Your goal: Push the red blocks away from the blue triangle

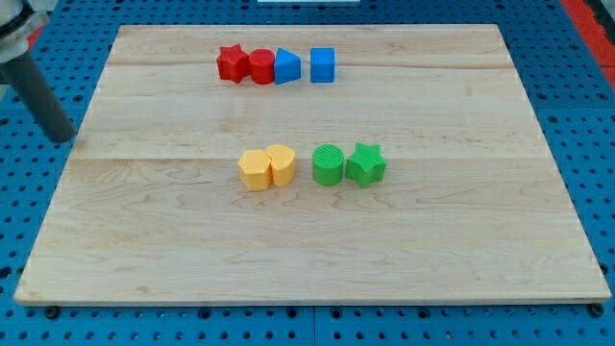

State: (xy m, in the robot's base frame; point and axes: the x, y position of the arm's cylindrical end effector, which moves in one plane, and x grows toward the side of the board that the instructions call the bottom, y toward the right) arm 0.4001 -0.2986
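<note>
A red star (230, 62) and a red round block (260, 66) sit side by side near the view's top, touching each other. The red round block touches a blue triangle (286, 66) on its right. A blue cube (323, 65) stands a little further right, apart from the triangle. My tip (63, 137) is at the board's left edge, far to the left of and below the red blocks, touching no block.
A yellow pair (266, 167) of blocks sits together near the board's middle, with a green round block (329, 164) and a green star (366, 163) touching to their right. The wooden board (144, 240) lies on a blue pegboard.
</note>
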